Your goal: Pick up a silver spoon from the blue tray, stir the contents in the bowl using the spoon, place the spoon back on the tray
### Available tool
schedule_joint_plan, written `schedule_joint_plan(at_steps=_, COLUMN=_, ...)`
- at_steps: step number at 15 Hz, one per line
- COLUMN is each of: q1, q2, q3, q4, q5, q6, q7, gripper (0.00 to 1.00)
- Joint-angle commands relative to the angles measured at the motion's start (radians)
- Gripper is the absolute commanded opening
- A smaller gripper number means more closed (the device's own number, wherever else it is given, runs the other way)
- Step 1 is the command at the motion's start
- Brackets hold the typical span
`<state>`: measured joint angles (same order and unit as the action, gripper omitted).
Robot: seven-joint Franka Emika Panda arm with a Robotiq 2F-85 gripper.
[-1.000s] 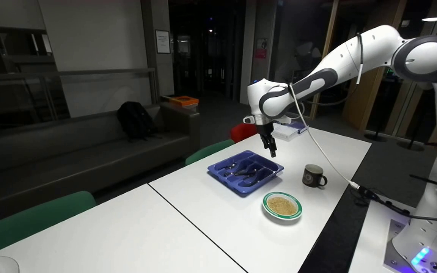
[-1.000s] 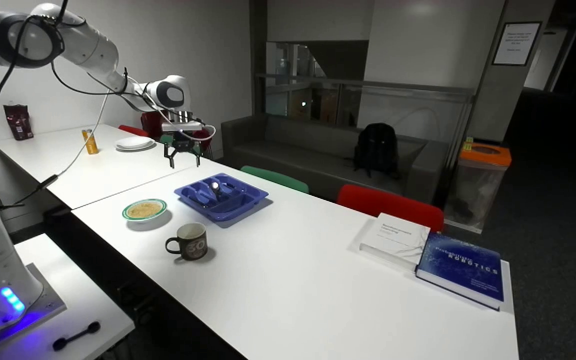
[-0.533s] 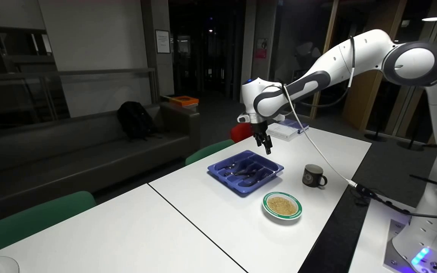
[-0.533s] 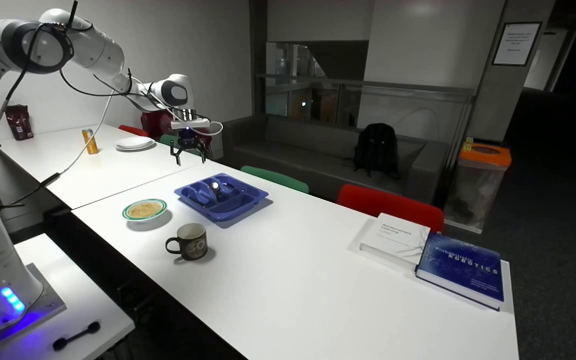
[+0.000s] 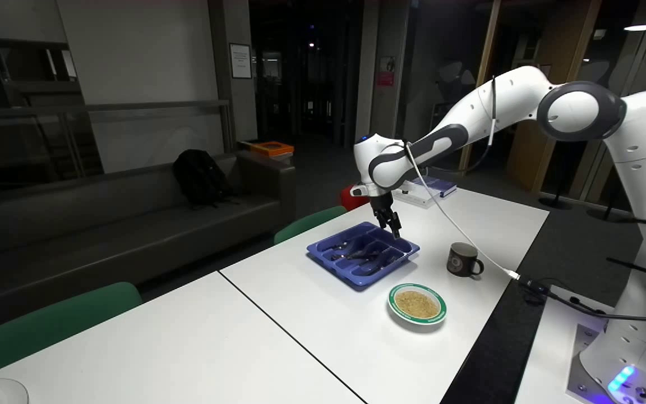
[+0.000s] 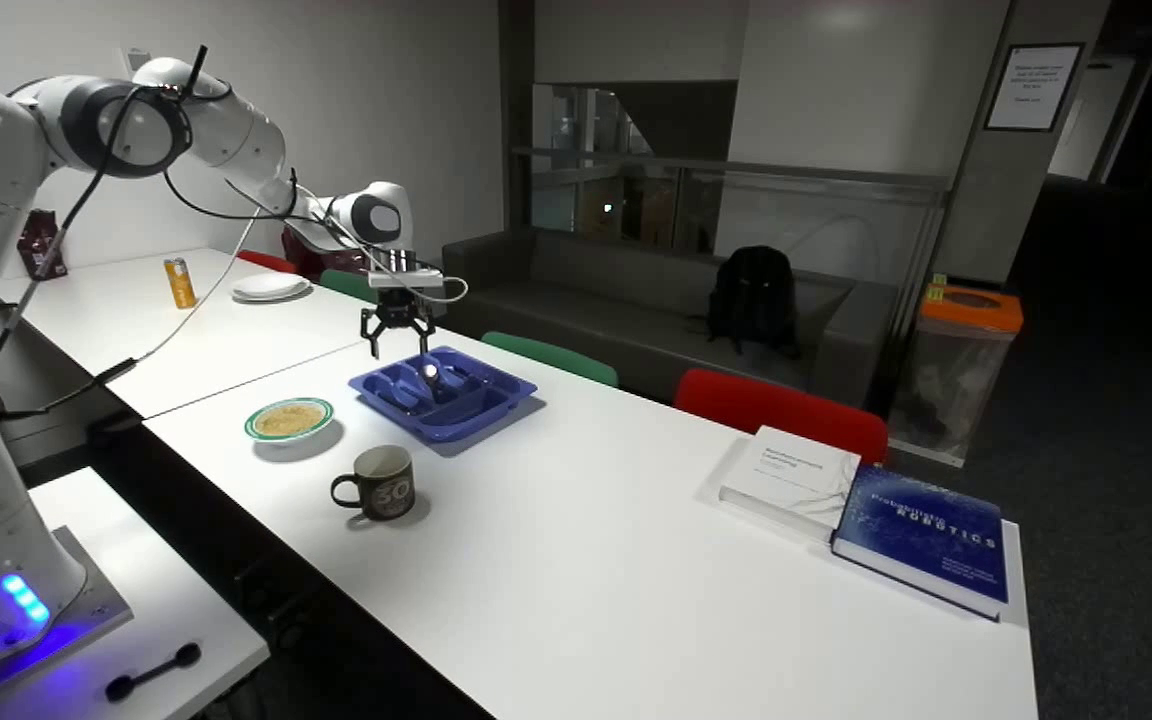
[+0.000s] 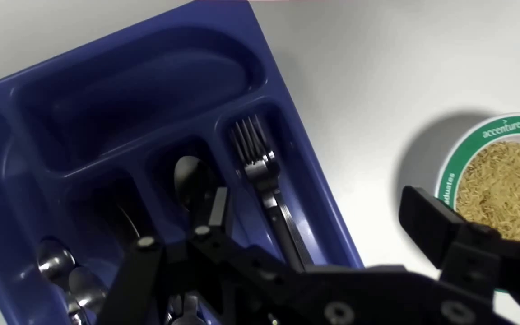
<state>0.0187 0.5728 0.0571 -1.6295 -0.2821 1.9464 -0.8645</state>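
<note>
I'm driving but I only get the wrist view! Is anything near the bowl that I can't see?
Observer: Yes, both exterior views show a dark mug standing near the bowl, not touching it.
Operator: Ooh. Is my gripper touching the blue tray?
Observer: It doesn't look like it: in an exterior view it hangs in the air, higher than the blue tray.
Operator: Anything else out there?
Observer: Yes, a white book and a blue book lie on the same table.
</note>
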Motion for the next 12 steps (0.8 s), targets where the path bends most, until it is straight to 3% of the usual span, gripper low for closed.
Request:
schedule_joint_plan(at_steps=1, q1=-0.036, q2=0.129, q3=0.012, q4=0.140, q5=0.015, q6=-0.001, q7=-0.076, gripper=1.00)
schedule_joint_plan(at_steps=9, q1=-0.058, q2=0.162, q3=0.062, q4=0.186, q5=0.049, q6=0.016, q7=-0.333, gripper=1.00)
schedule_joint_plan(at_steps=12, q1=-0.027, q2=0.176, q3=0.036, q4=0.190, q5=0.031, q6=0.001, q7=-0.294, gripper=1.00)
